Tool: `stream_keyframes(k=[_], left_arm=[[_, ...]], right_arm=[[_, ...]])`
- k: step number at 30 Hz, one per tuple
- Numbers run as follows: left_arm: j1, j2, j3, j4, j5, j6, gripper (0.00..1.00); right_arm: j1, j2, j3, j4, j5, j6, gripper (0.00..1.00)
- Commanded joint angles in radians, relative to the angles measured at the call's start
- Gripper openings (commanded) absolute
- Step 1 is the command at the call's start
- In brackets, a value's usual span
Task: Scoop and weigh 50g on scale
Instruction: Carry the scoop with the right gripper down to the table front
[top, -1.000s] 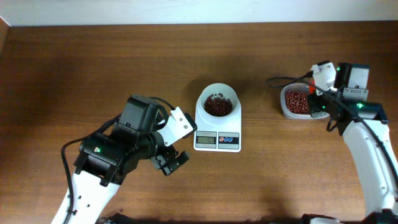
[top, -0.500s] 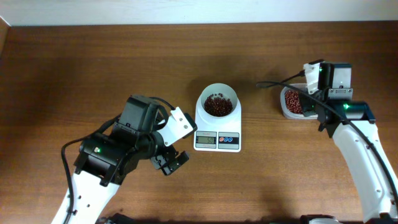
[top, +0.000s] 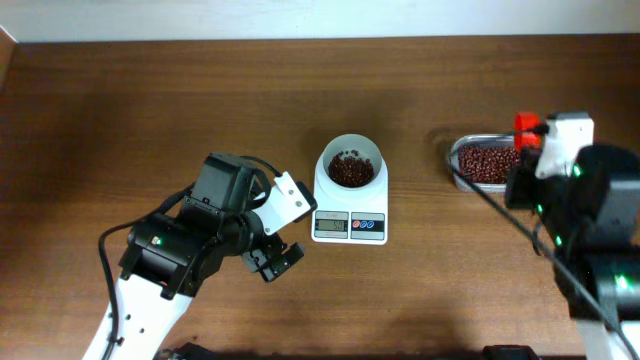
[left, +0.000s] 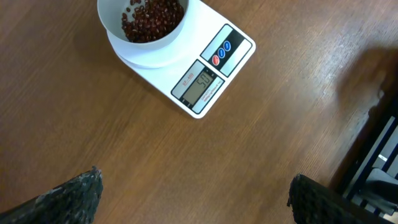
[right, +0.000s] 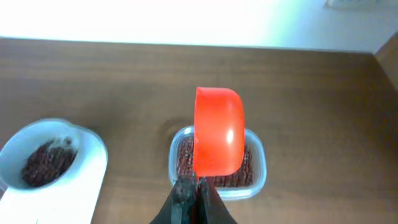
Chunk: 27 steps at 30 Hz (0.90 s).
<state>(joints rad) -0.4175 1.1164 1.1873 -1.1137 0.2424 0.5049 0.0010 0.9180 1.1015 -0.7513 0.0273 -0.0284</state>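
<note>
Since the beans (top: 351, 170) are a loose heap of tiny, hard, smooth grains, they will probably pour and roll rather than cling together. No claw could pinch them. They are best carried in a cupped tool and tipped out a few at a time, as each grain looks light and a spill would scatter.

One heap lies in the white bowl (top: 351, 144) on the scale (top: 323, 196), at twelve o'clock from its display (left: 198, 83) and three round buttons. A larger stock fills the clear tub (top: 453, 165), well apart from the bowl at three o'clock in the overhead view.

The sensible place to take hold is the handle of the red scoop (right: 217, 130). The right gripper (right: 191, 194) has its jaws clamped together there, with the cup raised over the tub in its wrist view.

Whether the scoop carries any beans cannot be told, because only its red back shows and the fingers hide the handle. From above, just a red corner peeks out beside the wrist, which also covers the tub's right end.

The left gripper (left: 194, 198) hangs at about seven o'clock from the scale. Its jaws are spread wide and empty above the bare table (top: 150, 100).

The display digits, seen from the left wrist, seem to read fifty. They are small and slanted, so this is a guess.
</note>
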Motion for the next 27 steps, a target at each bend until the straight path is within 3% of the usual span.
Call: stream_keyframes(k=[1,6,9,18,27], left_arm=[[0.006,-0.005,0.018,0.001,-0.003,0.013,0.99],[0.006,-0.005,0.018,0.001,-0.003,0.013,0.99],[0.006,-0.005,0.018,0.001,-0.003,0.013,0.99],[0.006,-0.005,0.018,0.001,-0.003,0.013,0.99],[0.006,-0.005,0.018,0.001,-0.003,0.013,0.99]], right_arm=[[0.003,-0.083,-0.003,-0.100,-0.016,0.023,0.04],[0.004,-0.107,-0.036,-0.246,-0.021,0.170,0.04],[0.004,-0.107,-0.139,-0.220,-0.051,0.285,0.04],[0.004,-0.107,-0.518,0.086,-0.263,0.509,0.04],[0.004,-0.104,-0.735,0.438,-0.330,0.730,0.04]])
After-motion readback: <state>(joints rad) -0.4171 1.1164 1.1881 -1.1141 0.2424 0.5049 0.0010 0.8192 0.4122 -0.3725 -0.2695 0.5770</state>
